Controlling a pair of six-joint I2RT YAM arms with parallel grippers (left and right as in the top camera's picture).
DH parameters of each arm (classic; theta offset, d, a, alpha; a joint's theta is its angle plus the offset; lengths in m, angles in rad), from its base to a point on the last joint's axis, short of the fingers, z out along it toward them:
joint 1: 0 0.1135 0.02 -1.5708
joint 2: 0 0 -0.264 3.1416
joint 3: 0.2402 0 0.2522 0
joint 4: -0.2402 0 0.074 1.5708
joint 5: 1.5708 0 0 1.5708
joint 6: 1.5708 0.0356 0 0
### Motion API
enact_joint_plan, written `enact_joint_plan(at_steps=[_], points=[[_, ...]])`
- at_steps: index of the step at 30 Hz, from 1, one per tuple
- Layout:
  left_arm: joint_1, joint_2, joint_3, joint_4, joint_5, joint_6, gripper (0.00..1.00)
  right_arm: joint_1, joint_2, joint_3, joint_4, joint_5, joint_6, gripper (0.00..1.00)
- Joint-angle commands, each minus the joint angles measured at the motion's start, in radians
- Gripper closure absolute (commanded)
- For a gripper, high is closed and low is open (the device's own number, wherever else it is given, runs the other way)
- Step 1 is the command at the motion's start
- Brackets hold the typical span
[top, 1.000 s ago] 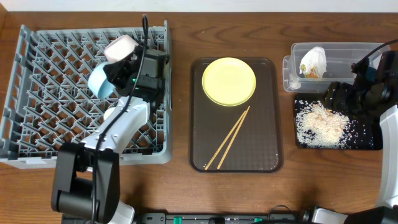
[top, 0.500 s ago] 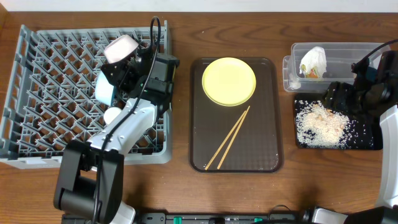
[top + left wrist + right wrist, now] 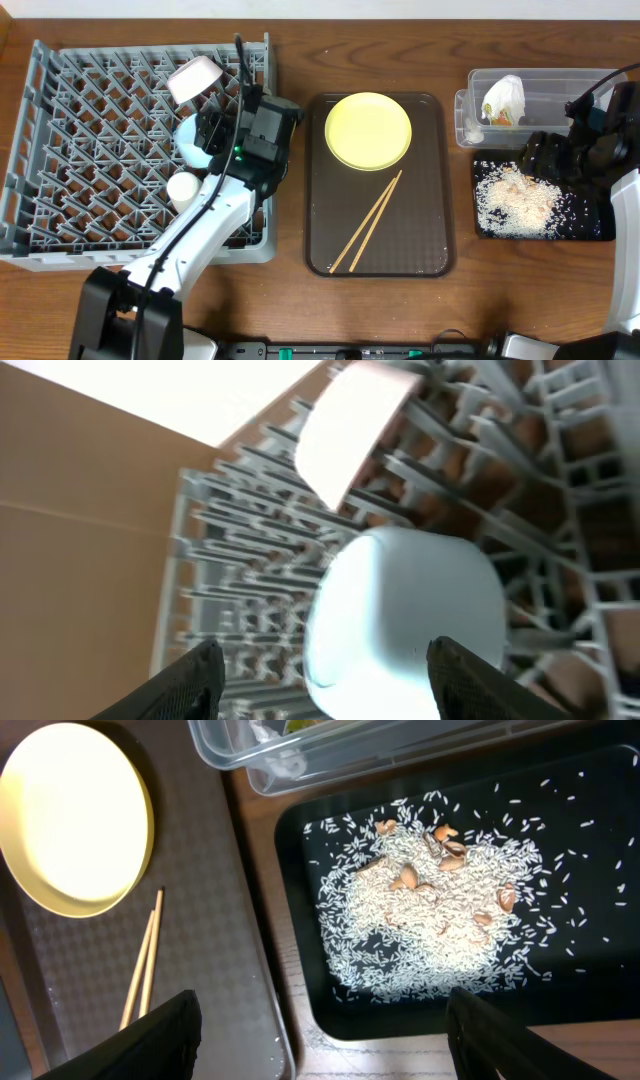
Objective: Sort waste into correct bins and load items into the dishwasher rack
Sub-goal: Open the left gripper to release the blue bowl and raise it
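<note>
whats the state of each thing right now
left gripper, open, facing the light blue bowl
right gripper, open, empty
light blue bowl, on its side in the dishwasher rack
white bowl, tilted in the rack
white cup, in the rack
yellow plate, flat on brown tray
chopsticks, on that tray
napkin, in clear tub
rice crumbs, spread in black tray

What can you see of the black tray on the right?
A shallow black rectangular plastic-looking tray with a low rim. It lies flat on the wooden table, right of the brown serving tray, its far edge against or under the clear tub. A heap of white rice with beige scraps fills its middle, loose grains scattered around. The open right tool hangs above it.
</note>
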State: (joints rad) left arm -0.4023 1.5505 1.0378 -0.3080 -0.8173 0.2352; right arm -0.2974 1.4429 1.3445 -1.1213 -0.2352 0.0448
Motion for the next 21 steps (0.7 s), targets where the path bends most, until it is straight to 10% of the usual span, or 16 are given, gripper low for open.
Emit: enact_joint_plan(at_steps=[1,11,14,21], points=[[0.002,-0.016,-0.005,-0.032,0.077,-0.092,0.32,-0.003,-0.003,0.015,0.000,-0.009,-0.001,0.24],[-0.006,-0.017,-0.005,-0.051,0.092,-0.092,0.37,-0.003,-0.003,0.015,-0.002,-0.009,-0.001,0.24],[-0.008,-0.017,-0.005,-0.086,0.269,-0.092,0.57,-0.003,-0.003,0.015,-0.002,-0.009,0.000,0.24],[-0.007,-0.014,-0.005,-0.194,0.650,-0.143,0.58,-0.003,-0.003,0.015,-0.005,-0.009,-0.001,0.24]])
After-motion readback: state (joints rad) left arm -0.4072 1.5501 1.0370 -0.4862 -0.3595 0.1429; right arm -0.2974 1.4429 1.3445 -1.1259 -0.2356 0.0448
